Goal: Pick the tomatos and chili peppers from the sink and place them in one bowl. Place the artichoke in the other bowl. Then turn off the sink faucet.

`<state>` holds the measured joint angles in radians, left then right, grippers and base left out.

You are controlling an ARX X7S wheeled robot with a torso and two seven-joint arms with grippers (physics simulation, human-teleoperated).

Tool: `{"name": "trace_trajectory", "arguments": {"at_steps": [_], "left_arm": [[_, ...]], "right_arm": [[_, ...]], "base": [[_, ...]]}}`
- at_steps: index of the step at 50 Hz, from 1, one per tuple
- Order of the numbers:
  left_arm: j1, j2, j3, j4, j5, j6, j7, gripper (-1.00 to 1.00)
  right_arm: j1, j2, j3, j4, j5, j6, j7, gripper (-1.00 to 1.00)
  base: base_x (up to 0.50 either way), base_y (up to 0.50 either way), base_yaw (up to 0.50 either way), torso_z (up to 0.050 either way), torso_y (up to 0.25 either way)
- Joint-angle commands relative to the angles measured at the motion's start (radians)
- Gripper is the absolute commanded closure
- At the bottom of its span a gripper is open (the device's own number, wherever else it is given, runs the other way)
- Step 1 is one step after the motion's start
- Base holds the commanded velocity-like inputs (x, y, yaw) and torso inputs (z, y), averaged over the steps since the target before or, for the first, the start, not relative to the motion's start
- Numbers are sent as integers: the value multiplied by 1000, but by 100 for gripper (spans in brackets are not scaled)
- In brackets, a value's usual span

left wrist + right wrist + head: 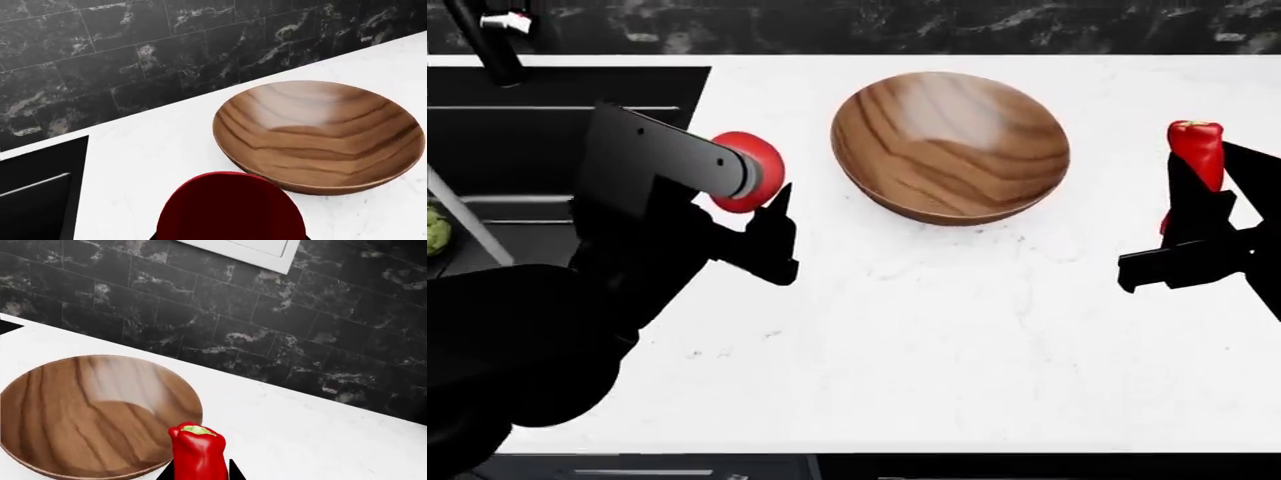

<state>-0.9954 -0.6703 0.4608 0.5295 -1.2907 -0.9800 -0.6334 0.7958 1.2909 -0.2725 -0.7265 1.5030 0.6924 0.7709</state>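
My left gripper (751, 195) is shut on a glossy red tomato (747, 172), held over the white counter just left of the wooden bowl (950, 148). The tomato (230, 207) fills the lower part of the left wrist view, near the empty bowl (320, 135). My right gripper (1198, 195) is shut on a red chili pepper (1196, 150), held upright to the right of the bowl. In the right wrist view the chili (197, 450) stands between black fingertips (233, 471) beside the bowl (93, 415). The artichoke (435, 230) lies in the black sink (561, 150). The faucet (487, 40) stands at the far left. The white bowl is out of view.
The white marble counter (961, 330) stretches between both arms in front of the bowl. A black marbled tile wall (267, 310) runs along the counter's back edge. The sink's edge (83, 165) lies close behind the left gripper.
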Motion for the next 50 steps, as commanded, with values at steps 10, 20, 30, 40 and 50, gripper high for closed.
{"name": "trace_trajectory", "arguments": {"at_steps": [10, 20, 30, 40, 50], "left_arm": [[-17, -10, -18, -6, -7, 19, 1, 100], [-19, -9, -16, -5, -12, 19, -3, 100], [-17, -12, -16, -8, -9, 24, 1, 100], [-12, -16, -17, -11, -9, 30, 3, 100], [-7, -11, -10, -11, -2, 34, 3, 100]], "right_arm": [[0, -7, 8, -5, -25, 12, -21, 100], [18, -36, -10, 14, -29, 34, -19, 100], [42, -63, -28, 23, -42, 58, -32, 100], [39, -57, -30, 18, -42, 65, -47, 100], [38, -53, -24, 17, -42, 62, -56, 100]], "base": [[450, -39, 0, 0, 2], [239, -218, 0, 0, 0], [185, -168, 0, 0, 1], [268, -38, 0, 0, 1], [225, -4, 0, 0, 2]]}}
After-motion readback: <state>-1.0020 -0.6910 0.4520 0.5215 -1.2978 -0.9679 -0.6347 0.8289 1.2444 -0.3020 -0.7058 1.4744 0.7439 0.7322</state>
